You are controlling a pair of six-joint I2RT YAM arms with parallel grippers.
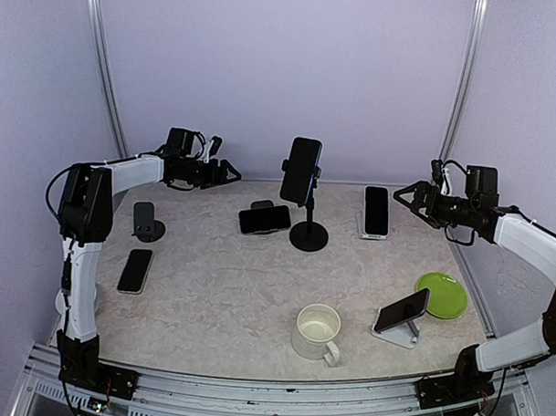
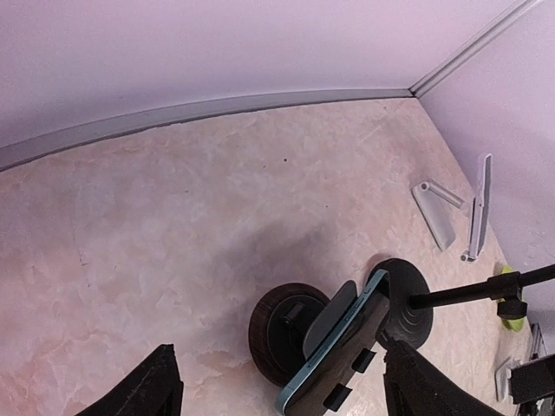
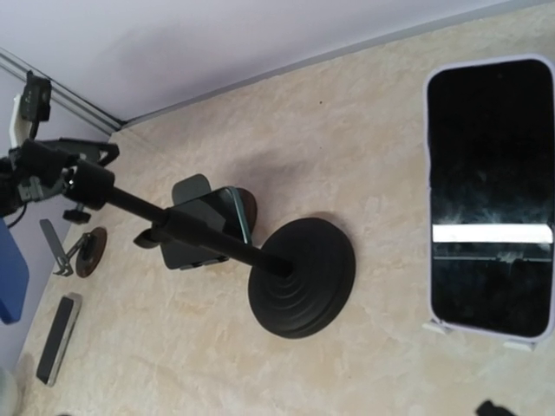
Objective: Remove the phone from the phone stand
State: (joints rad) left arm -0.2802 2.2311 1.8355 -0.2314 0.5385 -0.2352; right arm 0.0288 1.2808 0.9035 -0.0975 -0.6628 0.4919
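Marble-look table (image 1: pixel 220 306), an arm at each front corner. Left gripper (image 1: pixel 232 174) hangs with fingers spread, holding nothing, and the right gripper (image 1: pixel 408 202) is wide open too. Just left of the tall pole stand (image 1: pixel 308 235), the phone (image 1: pixel 264 218) leans on its low round stand (image 2: pixel 276 334).

1. Tall black pole stand with round base (image 1: pixel 308 235) sits mid-back. The black phone clamped on top (image 1: pixel 300 169) is the highest obstacle.
2. Low dark round stand (image 2: pixel 286 328) holding a teal-edged phone (image 1: pixel 265 218) sits just left of that base, so the gap at table level is tight.
3. White-cased phone on a white stand (image 1: pixel 376 211) is right of the pole, with bare marble-look tabletop (image 1: pixel 220 288) between them.
4. Left gripper (image 1: pixel 232 173) has open air across to the clamped phone. Right gripper (image 1: pixel 402 196) hangs near the white stand.
5. Front right is crowded: cream mug (image 1: pixel 317 331), green plate (image 1: pixel 442 295), tilted phone on a white wedge stand (image 1: pixel 402 313).
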